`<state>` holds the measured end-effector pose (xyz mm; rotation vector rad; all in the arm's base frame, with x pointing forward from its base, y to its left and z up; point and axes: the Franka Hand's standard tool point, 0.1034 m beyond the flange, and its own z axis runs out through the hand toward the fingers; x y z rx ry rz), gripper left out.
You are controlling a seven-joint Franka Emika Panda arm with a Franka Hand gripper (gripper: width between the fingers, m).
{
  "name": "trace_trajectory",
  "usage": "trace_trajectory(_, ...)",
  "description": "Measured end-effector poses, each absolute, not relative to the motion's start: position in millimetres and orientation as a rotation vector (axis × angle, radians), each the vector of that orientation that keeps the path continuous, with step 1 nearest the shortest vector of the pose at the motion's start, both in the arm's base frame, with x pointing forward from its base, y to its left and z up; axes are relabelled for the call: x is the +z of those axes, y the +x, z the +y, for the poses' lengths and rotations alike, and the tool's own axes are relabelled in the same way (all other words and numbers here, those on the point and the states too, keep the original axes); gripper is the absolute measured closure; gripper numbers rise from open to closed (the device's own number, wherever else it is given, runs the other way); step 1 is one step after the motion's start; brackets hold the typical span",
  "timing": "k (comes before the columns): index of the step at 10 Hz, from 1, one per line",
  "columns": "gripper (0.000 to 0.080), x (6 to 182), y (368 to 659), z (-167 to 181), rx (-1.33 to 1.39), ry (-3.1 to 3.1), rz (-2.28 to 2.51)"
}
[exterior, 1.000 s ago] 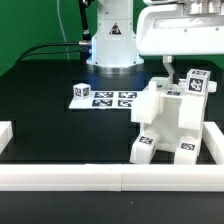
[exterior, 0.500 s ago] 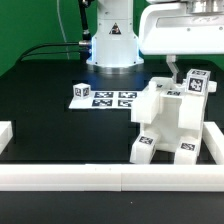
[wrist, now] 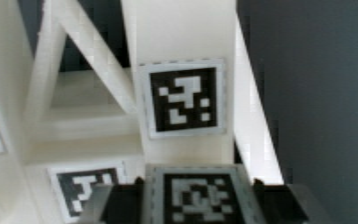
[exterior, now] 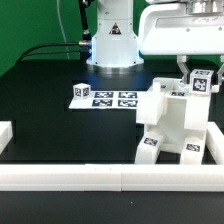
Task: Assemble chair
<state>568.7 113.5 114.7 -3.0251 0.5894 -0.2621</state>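
White chair (exterior: 170, 120) on black table (exterior: 60, 125) | jaws: partly closed, pinching its tagged top block (exterior: 203, 83) from both sides

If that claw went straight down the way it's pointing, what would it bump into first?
Most likely the chair. The gripper points down onto its tagged upright piece, and its fingers already reach the top of that piece. Whether they touch it is unclear.
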Motion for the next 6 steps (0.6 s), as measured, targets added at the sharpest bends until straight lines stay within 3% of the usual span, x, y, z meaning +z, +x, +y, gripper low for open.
trace_trajectory(6,0.0521,114.0,567.4,117.5,-0.223,-2.902,0.983)
